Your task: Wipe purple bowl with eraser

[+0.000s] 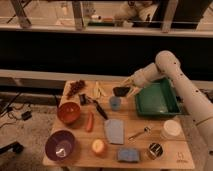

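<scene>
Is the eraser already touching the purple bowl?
No. The hand holds the eraser above the table's far side, near the blue cup, far from the purple bowl at the front-left corner.

My arm (175,80) comes in from four o'clock, elbow peaking at two o'clock, forearm sloping down toward nine. My gripper (126,90) hangs just right of centre, fingers clamped on the eraser (120,91).

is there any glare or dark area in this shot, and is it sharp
Camera view: soft throughout, edges smeared. A pale glare patch sits inside the purple bowl. The band behind the table is nearly black. The end effector, shut on the black eraser, hangs above the blue cup.
</scene>
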Tool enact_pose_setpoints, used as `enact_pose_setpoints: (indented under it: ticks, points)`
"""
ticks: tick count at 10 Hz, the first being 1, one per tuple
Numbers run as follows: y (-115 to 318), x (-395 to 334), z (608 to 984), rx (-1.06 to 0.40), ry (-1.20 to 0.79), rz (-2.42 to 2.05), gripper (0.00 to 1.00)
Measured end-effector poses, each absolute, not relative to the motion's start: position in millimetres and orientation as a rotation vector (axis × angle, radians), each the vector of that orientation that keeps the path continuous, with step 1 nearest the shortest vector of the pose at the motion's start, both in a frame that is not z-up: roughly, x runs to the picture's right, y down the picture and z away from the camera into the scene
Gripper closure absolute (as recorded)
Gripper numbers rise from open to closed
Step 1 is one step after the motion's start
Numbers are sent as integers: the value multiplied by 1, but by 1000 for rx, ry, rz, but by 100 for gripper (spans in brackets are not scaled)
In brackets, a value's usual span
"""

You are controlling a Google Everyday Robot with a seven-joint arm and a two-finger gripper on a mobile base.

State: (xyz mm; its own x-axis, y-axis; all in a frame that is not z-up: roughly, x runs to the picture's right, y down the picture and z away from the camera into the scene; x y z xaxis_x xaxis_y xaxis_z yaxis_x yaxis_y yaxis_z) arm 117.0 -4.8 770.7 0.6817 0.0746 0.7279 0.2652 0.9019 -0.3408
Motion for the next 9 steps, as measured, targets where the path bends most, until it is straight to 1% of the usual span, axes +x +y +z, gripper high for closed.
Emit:
enact_pose_setpoints:
  ticks: [5, 8, 9]
  points:
    - [-1, 111, 769, -441, -820, -130, 94]
    - [31, 78, 745, -435, -849, -202, 94]
    - [49, 64, 731, -439, -864, -230, 94]
